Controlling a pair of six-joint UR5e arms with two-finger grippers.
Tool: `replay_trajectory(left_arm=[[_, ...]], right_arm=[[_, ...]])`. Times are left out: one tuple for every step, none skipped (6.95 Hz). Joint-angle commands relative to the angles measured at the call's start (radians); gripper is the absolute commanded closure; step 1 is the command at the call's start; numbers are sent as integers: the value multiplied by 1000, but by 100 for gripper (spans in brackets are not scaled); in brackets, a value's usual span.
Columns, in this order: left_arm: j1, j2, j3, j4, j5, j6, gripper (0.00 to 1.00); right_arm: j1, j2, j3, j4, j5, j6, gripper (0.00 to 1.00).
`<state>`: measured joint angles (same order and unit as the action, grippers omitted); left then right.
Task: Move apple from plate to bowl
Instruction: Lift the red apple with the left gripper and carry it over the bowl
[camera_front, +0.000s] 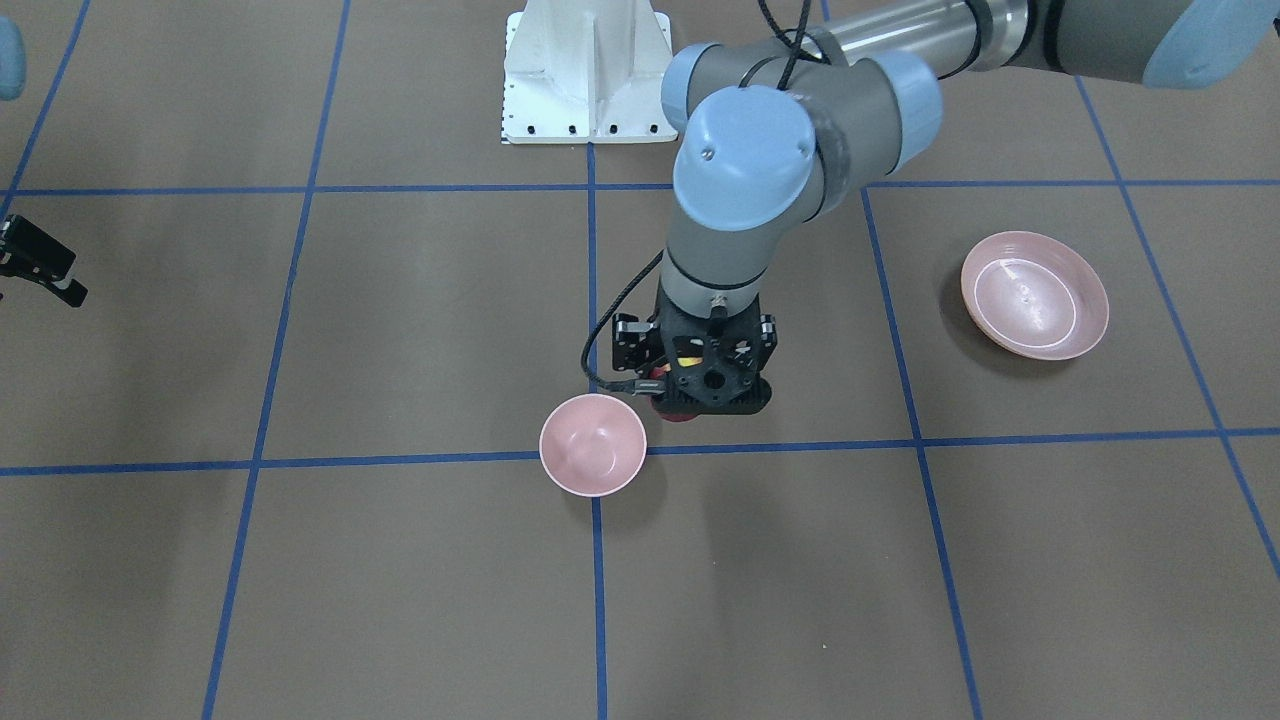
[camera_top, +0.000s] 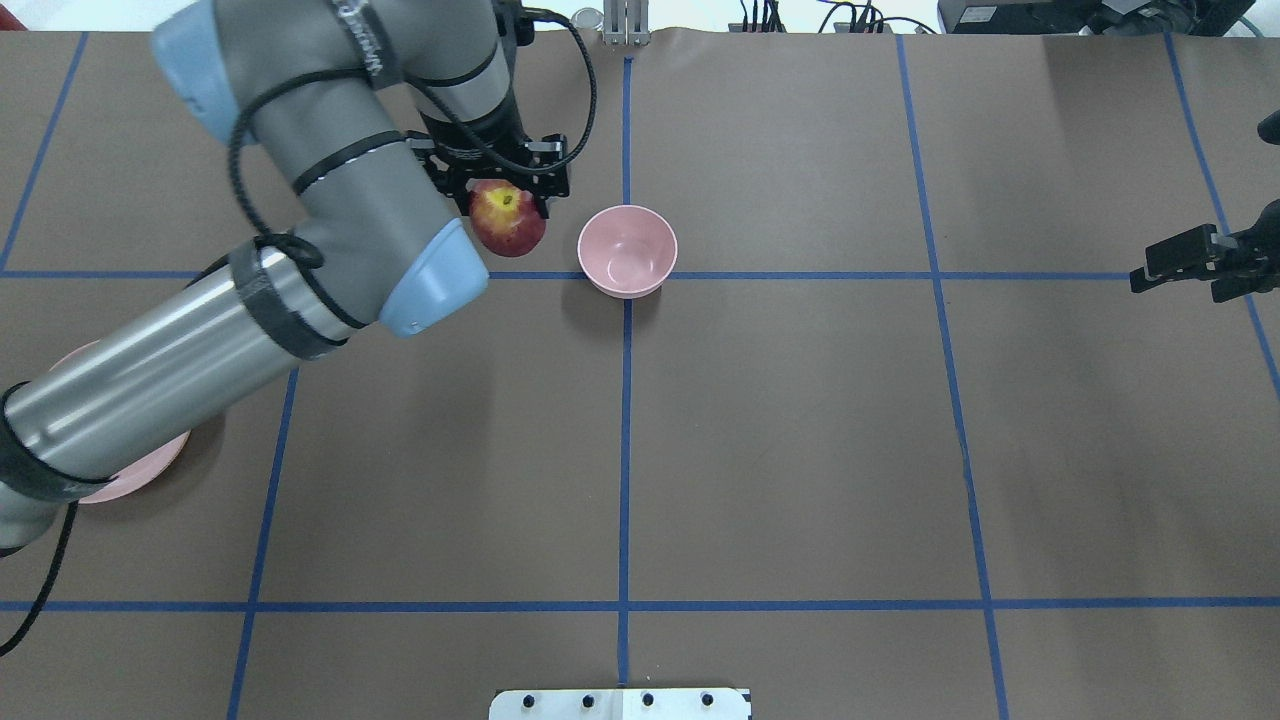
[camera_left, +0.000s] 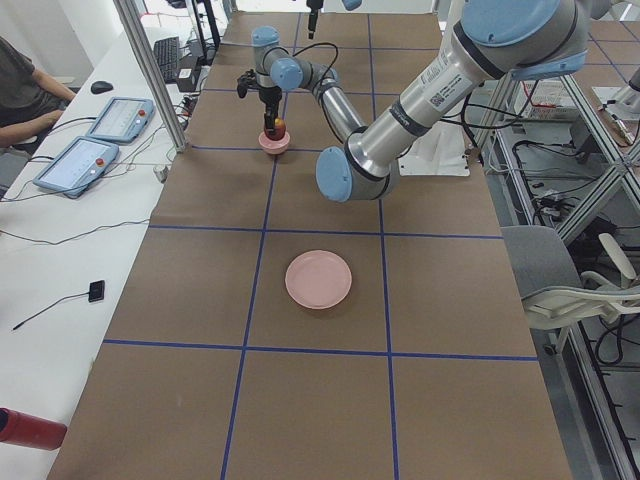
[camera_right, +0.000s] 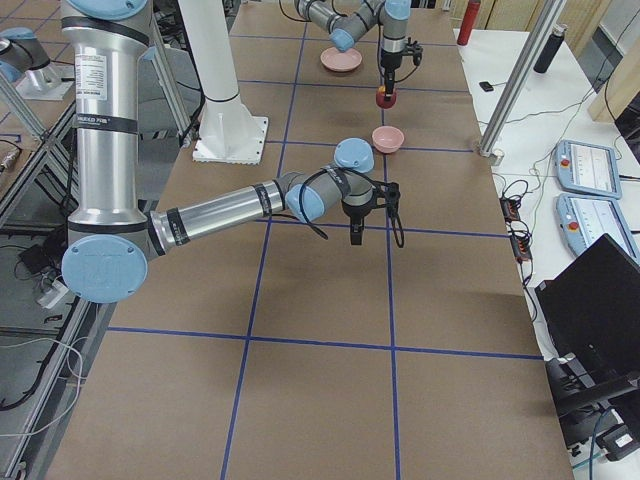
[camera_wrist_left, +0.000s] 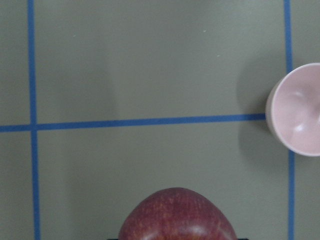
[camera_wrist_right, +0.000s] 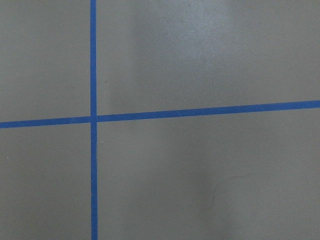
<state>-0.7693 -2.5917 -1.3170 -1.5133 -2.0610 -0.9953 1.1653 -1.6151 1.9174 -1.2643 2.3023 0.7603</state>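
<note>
My left gripper (camera_top: 506, 205) is shut on the dark red apple (camera_top: 508, 226), whose yellow stem patch faces up. It holds the apple above the table, just left of the small deep pink bowl (camera_top: 627, 250), not over it. In the left wrist view the apple (camera_wrist_left: 177, 216) is at the bottom edge and the bowl (camera_wrist_left: 298, 110) at the right edge. The wide pink plate (camera_front: 1035, 295) is bare and lies far from the bowl, partly under my left arm in the overhead view. My right gripper (camera_top: 1190, 262) hangs at the table's right edge; its jaws stand open.
The table (camera_top: 800, 430) is brown with blue tape grid lines. The white robot base (camera_front: 587, 75) stands at the robot's side of the table. Operator tablets (camera_left: 85, 150) lie on a side desk beyond the table edge.
</note>
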Motion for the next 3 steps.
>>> replay_trajectory(left_arm=[[39, -132, 223, -103, 32, -48, 100], [59, -133, 269, -152, 62, -58, 100], [76, -133, 292, -184, 96, -65, 100]], right_arm=[[-1, 1, 0, 0, 0, 1, 0], [-1, 1, -3, 0, 0, 1, 0], [-1, 0, -3, 0, 0, 1, 0]])
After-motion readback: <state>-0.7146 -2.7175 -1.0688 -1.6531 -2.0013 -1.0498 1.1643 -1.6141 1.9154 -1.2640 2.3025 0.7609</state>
